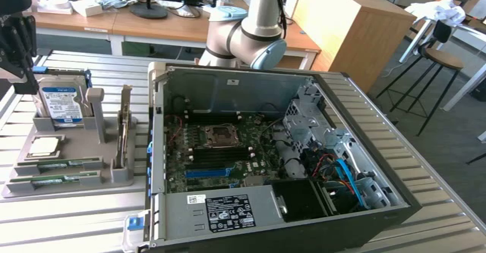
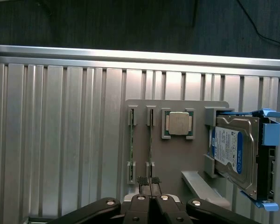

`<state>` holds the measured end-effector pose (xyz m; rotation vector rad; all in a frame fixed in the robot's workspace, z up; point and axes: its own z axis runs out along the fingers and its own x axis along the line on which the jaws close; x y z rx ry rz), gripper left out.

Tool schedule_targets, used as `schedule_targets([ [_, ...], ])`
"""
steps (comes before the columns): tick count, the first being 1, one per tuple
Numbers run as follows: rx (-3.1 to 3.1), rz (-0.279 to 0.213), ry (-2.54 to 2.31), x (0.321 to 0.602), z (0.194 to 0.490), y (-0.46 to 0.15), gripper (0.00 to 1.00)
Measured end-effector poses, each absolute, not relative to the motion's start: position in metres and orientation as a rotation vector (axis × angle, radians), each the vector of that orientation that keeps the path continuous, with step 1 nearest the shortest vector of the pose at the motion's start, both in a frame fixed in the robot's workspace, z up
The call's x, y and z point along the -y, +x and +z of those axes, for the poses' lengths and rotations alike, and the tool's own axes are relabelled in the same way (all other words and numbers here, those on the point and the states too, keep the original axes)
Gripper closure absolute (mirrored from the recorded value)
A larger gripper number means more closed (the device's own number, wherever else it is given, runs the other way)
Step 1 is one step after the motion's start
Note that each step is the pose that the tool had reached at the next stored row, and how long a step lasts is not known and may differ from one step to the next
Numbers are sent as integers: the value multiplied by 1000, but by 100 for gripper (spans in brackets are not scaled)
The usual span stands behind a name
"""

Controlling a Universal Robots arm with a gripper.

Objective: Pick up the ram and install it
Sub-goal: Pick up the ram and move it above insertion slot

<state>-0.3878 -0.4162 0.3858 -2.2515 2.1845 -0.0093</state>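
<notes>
While its jaws press together on nothing, the gripper hovers above the parts tray.
The ram stands on edge in tray slots just beyond the gripper, probably for easy grasping.

The gripper, jaws pressed together, is hovering at one end of the ram, which is sitting on edge in the grey holder between a second stick and a processor, a blue-framed hard drive beyond.
</notes>
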Motion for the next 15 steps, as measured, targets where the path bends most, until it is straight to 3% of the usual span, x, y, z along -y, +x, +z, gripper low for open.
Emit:
schedule_targets([
  [4, -2184, -9, -2251, 416, 386, -388, 89],
  [6, -2184, -9, -2251, 416, 386, -388, 83],
  [8, -2184, -9, -2252, 416, 386, -388, 70],
  [15, -2183, -7, -2250, 416, 382, -388, 70],
])
